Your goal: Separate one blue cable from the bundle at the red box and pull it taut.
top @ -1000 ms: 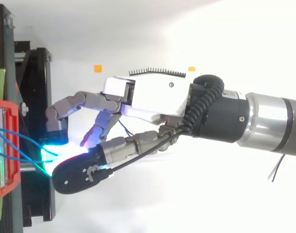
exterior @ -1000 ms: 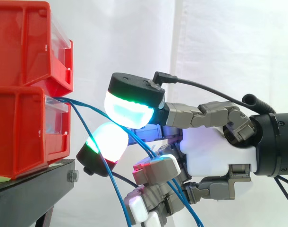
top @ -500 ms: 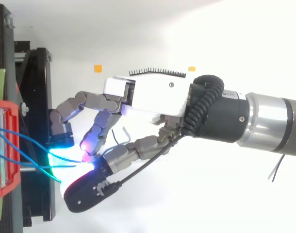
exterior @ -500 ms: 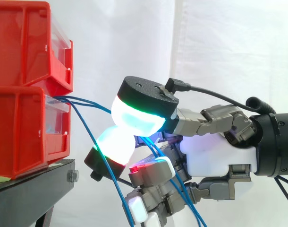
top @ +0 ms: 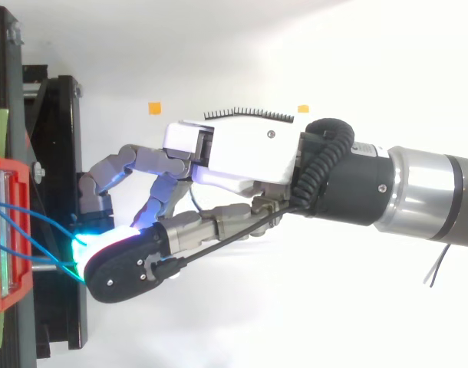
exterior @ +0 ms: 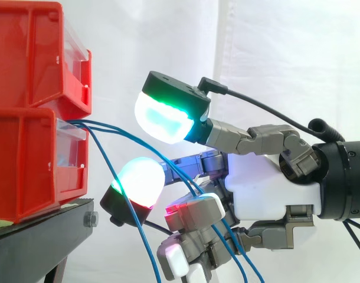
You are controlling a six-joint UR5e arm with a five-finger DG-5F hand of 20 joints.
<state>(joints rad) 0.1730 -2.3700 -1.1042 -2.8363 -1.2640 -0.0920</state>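
From the side we see two red bins stacked at the left, the upper bin (exterior: 26, 53) on the lower bin (exterior: 26, 165), both on a black stand (exterior: 38, 242) before a white curtain (exterior: 286, 59). A bundle of thin blue cables (exterior: 79, 124) comes out of the front of the lower bin. The cables fan out to the right and sag downward, none of them drawn straight.

The robot hand (exterior: 262, 188) reaches in from the right with its palm well clear of the bins. Its two large glowing pads stand apart, an upper pad (exterior: 162, 118) lit white, cyan and green, and a lower pad (exterior: 138, 177) lit pale green with a red edge. Several cables run through the gap between them, and we see neither pad closed on a strand. Below, the remaining fingers (exterior: 192, 209) bend toward the palm. The cables pass close by them, but we cannot tell whether they touch.

From above, the lower bin (top: 4, 230) sits at the left edge, with the blue cables (top: 34, 218) leading rightward over the black stand (top: 61, 192) into a cyan glow. The robot hand (top: 242, 149) lies across the middle. One finger arcs over to the stand, and a black-backed pad (top: 126, 264) lies just beside the cable ends. Two small orange markers (top: 155, 108) lie on the white ground beyond the hand.
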